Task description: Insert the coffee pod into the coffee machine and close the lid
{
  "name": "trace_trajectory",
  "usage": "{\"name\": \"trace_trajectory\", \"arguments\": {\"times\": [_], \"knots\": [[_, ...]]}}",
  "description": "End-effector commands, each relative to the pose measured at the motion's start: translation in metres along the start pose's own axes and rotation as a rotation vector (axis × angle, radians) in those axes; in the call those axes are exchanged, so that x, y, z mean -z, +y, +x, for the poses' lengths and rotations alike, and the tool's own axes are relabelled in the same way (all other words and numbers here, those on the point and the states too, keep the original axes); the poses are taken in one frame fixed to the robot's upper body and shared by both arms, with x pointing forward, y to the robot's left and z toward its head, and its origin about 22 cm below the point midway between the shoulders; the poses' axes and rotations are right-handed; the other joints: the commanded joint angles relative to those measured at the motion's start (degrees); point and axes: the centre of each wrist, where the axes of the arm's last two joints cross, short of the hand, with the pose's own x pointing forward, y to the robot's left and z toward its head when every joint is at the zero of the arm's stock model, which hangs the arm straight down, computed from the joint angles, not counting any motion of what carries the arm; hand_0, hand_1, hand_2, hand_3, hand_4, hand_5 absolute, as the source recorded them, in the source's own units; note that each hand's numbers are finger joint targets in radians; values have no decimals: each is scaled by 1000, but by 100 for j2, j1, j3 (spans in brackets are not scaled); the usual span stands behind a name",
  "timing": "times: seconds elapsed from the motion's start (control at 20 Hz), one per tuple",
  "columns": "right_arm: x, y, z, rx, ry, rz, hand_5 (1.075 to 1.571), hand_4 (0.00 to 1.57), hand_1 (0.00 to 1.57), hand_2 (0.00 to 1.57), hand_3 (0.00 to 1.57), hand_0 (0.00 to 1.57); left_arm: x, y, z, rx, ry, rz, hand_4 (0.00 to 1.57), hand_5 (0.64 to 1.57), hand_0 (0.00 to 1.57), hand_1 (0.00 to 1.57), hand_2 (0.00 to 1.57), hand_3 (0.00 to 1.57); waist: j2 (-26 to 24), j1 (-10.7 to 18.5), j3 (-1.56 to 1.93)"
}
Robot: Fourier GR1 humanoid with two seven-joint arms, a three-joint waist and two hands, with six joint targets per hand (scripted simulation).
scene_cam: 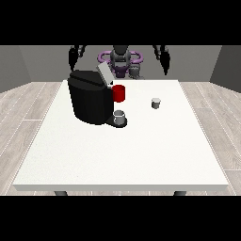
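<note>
Coffee pod (pixel 156 102) is seen standing upright on the white table (pixel 117 155), well apart from the coffee machine (pixel 92 96) and toward the view's right of it; it is shown as a small, pale grey, cup-shaped piece with a lighter top. Nothing is held by either hand. The hand at the view's right (pixel 163 57) and the hand at the view's left (pixel 74 55) are both raised at the far edge of the table, well clear of everything on it; whether their fingers are spread or curled cannot be told. The machine's lid (pixel 104 75) is tilted up and open, which leaves the top free to receive the pod. A grey cup (pixel 119 116) is set on the machine's base under the spout, and a red part (pixel 119 93) is seen at the machine's side. By this arrangement, the task is judged not yet begun.
</note>
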Motion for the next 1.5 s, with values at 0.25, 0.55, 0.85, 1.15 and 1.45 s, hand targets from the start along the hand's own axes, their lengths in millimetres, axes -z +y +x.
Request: {"name": "trace_trajectory", "arguments": {"times": [0.25, 0.55, 0.85, 1.15, 1.45], "knots": [[-2, 23, -8, 126, -20, 62, 1571, 328, 0, 0, 0, 0, 21, 6, 14, -33, -147, -176, 587, 1571, 0, 0, 0, 0, 275, -328, 118], [10, 34, 5, 202, -158, 38, 1571, 346, 0, 0, 0, 0, 39, 52, 24, 316, -48, -129, 0, 1571, 0, 0, 0, 0, 721, -595, 121], [4, 48, 6, 194, -254, 123, 1571, 337, 0, 0, 0, 0, 60, 82, 18, 443, -62, -84, 0, 1571, 0, 0, 0, 0, 1242, -1078, 118], [27, 58, 44, 191, -330, 140, 1571, 399, 0, 0, 0, 0, 87, 108, 36, 623, -34, -17, 0, 1571, 0, 0, 0, 0, 1722, -1283, 117], [17, 65, 38, 161, -281, 121, 1571, 486, 0, 0, 0, 0, 90, 117, 3, 660, 20, -68, 0, 1571, 0, 0, 0, 0, 1906, -1336, 113]]}}
